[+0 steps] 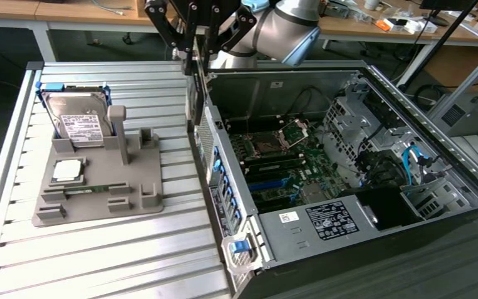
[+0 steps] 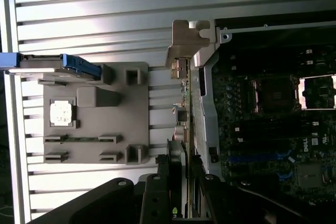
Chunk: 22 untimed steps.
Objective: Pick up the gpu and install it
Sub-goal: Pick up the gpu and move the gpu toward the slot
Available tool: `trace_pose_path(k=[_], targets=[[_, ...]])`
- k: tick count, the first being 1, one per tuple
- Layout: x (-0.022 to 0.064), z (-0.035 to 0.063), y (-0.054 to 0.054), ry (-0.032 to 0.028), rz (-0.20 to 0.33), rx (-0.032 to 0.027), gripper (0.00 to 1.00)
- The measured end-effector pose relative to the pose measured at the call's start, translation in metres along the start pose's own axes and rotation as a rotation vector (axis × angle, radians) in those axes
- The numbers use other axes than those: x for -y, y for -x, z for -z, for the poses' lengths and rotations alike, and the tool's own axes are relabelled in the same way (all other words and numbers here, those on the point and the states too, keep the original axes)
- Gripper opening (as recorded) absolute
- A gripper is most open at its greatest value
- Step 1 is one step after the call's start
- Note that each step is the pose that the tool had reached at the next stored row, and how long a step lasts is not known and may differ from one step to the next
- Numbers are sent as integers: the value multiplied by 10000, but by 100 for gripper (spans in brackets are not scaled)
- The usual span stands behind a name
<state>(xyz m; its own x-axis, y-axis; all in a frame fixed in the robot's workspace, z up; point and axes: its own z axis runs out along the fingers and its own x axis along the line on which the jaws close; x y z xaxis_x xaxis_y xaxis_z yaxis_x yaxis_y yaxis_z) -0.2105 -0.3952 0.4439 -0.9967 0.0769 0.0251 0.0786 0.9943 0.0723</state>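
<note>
The jaws [image 2: 180, 184] are closed partway on the one gpu [image 2: 181, 71], which hangs edge-on by the back wall of the open case [image 1: 338, 187]. Its fan face is hidden, and contact with the wall is unclear. On the counter [image 1: 98, 261], one tray [image 1: 98, 187] carries one hard drive [image 1: 77, 121] and one CPU [image 1: 67, 169].

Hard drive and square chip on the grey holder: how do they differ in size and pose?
The boxy silver hard drive with a white label stands propped up in the grey plastic holder; the small square silver chip lies flat on it. The drive is larger and oblong; the chip is square. The drive has blue rails; the chip has none. Both are silver and rest on the holder.
</note>
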Motion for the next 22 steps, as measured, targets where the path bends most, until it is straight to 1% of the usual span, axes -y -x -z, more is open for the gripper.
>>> trace_pose_path(k=[5,9,12,22], targets=[[4,-12,60,-2,-3,-35,27],[40,-17,95,-2,-4,-53,27],[59,-25,155,-8,-7,-98,27],[68,-42,287,-14,-13,-181,27]])
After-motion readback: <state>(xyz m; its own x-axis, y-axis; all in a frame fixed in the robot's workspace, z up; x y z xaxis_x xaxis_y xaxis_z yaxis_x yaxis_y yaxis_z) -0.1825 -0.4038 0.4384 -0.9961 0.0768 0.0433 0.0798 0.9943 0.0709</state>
